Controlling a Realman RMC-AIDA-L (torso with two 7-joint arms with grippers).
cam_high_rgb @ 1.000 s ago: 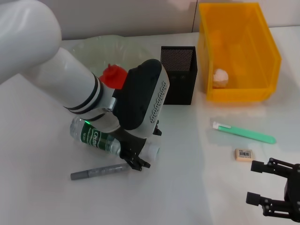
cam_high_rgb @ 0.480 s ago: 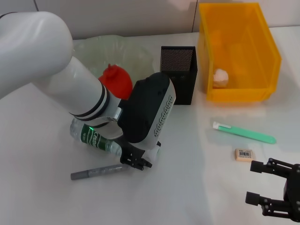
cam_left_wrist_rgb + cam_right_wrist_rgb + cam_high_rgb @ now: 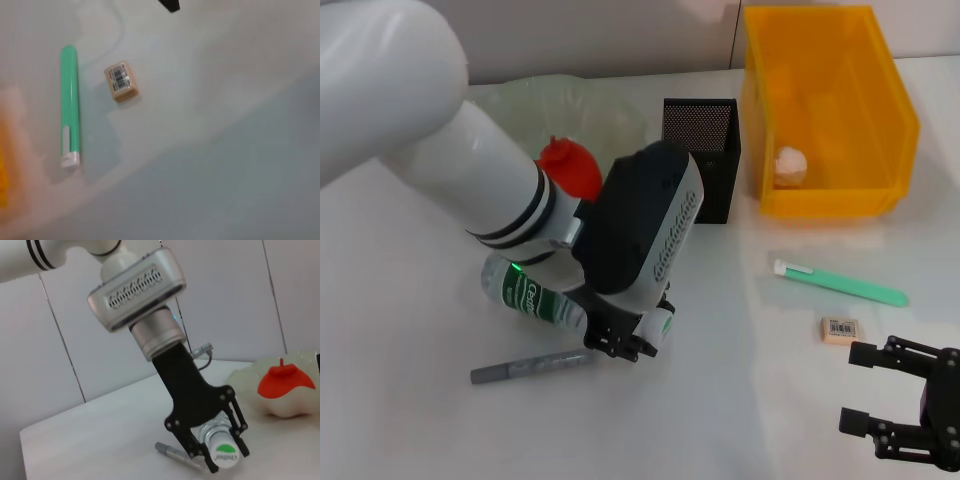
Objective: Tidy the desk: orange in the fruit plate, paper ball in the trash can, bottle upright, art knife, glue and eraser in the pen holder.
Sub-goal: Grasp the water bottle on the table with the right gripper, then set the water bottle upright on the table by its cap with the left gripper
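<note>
A clear bottle (image 3: 532,298) with a green label lies on its side on the white desk. My left gripper (image 3: 626,338) is shut around its cap end; the right wrist view shows the fingers (image 3: 190,440) straddling the white cap (image 3: 225,458). A red-orange fruit (image 3: 570,167) sits in the clear fruit plate (image 3: 520,105). A paper ball (image 3: 790,166) lies in the yellow bin (image 3: 905,120). A grey pen-shaped tool (image 3: 530,366) lies in front of the bottle. A green stick (image 3: 840,283) and an eraser (image 3: 839,329) lie at the right, near my open, empty right gripper (image 3: 902,412).
The black mesh pen holder (image 3: 701,170) stands upright between the plate and the yellow bin. The left wrist view shows the green stick (image 3: 69,105) and the eraser (image 3: 121,83) on bare desk. My left arm hides part of the plate and bottle.
My left gripper has shifted slightly right and toward the desk's front with the bottle's cap end; the bottle's base end has slid right with it. The right gripper has barely moved.
</note>
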